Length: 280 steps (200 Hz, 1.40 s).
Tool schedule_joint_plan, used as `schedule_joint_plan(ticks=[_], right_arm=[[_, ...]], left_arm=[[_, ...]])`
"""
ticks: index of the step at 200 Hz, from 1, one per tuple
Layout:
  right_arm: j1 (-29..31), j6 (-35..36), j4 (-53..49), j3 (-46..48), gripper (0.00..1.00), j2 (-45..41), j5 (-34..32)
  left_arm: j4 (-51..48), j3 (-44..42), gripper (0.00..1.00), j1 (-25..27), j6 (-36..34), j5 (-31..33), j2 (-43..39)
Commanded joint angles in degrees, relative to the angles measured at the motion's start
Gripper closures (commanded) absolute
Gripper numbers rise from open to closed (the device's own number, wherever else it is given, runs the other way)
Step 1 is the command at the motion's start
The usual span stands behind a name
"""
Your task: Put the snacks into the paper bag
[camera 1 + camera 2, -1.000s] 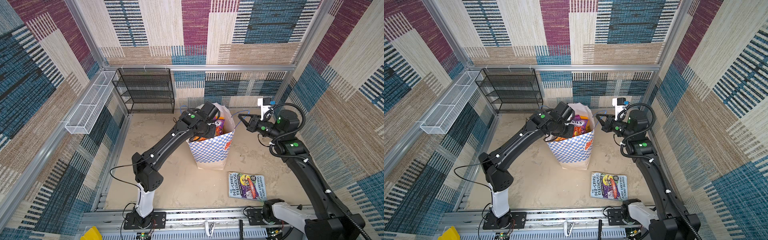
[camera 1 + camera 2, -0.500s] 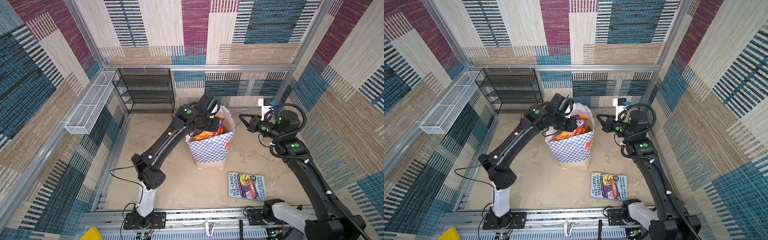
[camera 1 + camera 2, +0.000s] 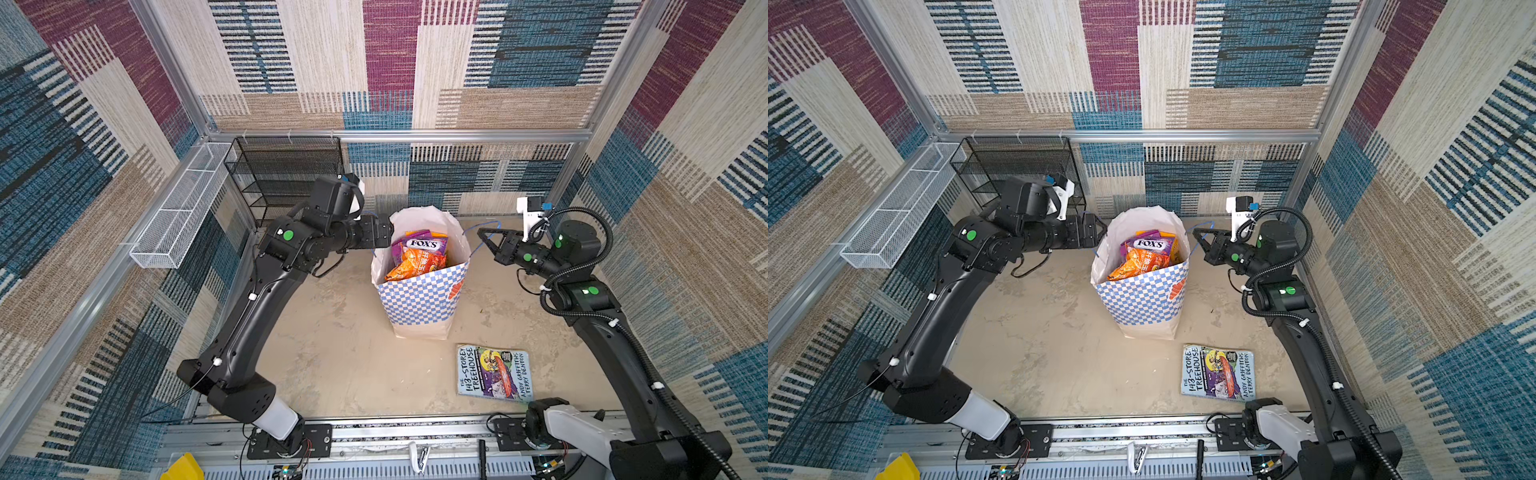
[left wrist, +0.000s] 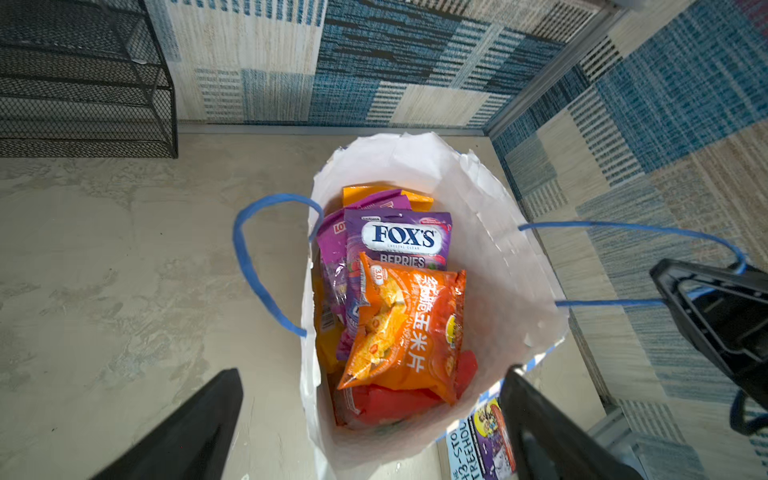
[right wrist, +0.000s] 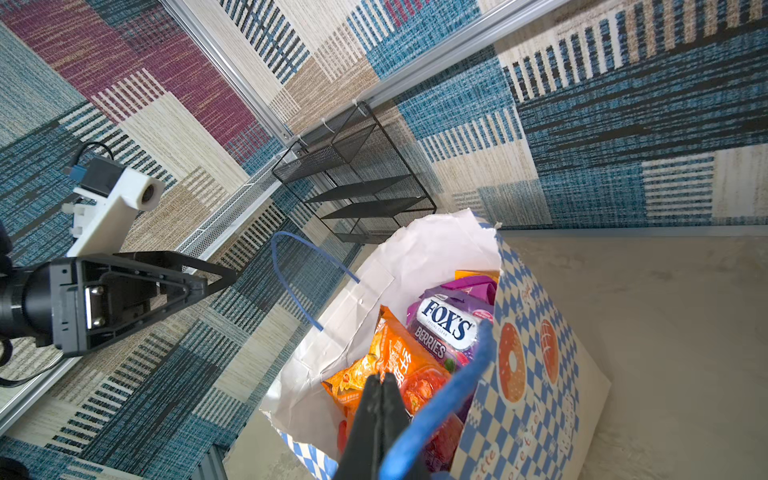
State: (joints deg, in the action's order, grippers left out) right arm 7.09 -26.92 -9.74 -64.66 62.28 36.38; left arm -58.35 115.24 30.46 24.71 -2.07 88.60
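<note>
Left wrist view: snacks lie in the bag; the left gripper sits beside its rim, jaws spread wide. The right gripper, jaws pressed together, pinches the blue handle.

Book flat on floor; black mesh shelf; white wire basket.

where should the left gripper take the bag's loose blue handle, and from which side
Grip the loose handle at the crown of its loop, coming from the side where the left gripper is, outside the paper bag. The cord arches outward, clear of the rim, so open jaws can straddle it there.
</note>
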Motion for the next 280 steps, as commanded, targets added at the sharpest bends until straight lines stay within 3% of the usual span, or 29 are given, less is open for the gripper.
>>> schedule_joint_plan(ticks=[1,35,71,82,111,128,169,201,236,280], right_arm=[[-0.1,-0.1,8.1,-0.7,1.0,-0.7,0.2],[-0.1,-0.2,8.2,-0.6,1.0,-0.3,0.2],[-0.1,-0.2,8.2,-0.3,1.0,-0.1,0.0],[-0.1,-0.1,8.1,-0.3,1.0,-0.1,-0.1],[-0.1,0.0,8.1,-0.4,1.0,-0.1,-0.4],[-0.1,-0.1,7.6,-0.4,1.0,0.1,-0.7],[-0.1,-1.7,8.1,-1.5,1.0,-0.8,0.1],[1.3,-4.6,8.4,-7.3,1.0,3.8,1.9],[7.6,-3.5,5.3,-18.3,1.0,11.0,0.2],[9.6,-3.4,5.8,-19.5,1.0,16.2,0.7]], left_arm=[[6.5,-3.3,0.01,-3.5,1.0,-5.0,-1.3],[6.4,-4.1,0.03,-8.2,1.3,-7.2,0.9],[6.3,-1.8,0.23,-11.3,3.0,-11.7,6.3],[6.3,-0.8,0.35,-11.4,3.2,-12.7,7.8],[5.5,2.3,0.81,-11.5,3.7,-13.8,10.8],[5.3,3.2,1.0,-11.1,4.9,-14.9,10.9],[6.4,7.2,1.0,-7.8,6.3,-21.1,9.8],[6.8,10.4,1.0,-6.1,4.8,-12.4,7.1],[9.1,12.1,1.0,-6.2,6.5,-15.5,6.7],[12.0,4.1,1.0,-8.5,7.1,-16.5,3.2]])
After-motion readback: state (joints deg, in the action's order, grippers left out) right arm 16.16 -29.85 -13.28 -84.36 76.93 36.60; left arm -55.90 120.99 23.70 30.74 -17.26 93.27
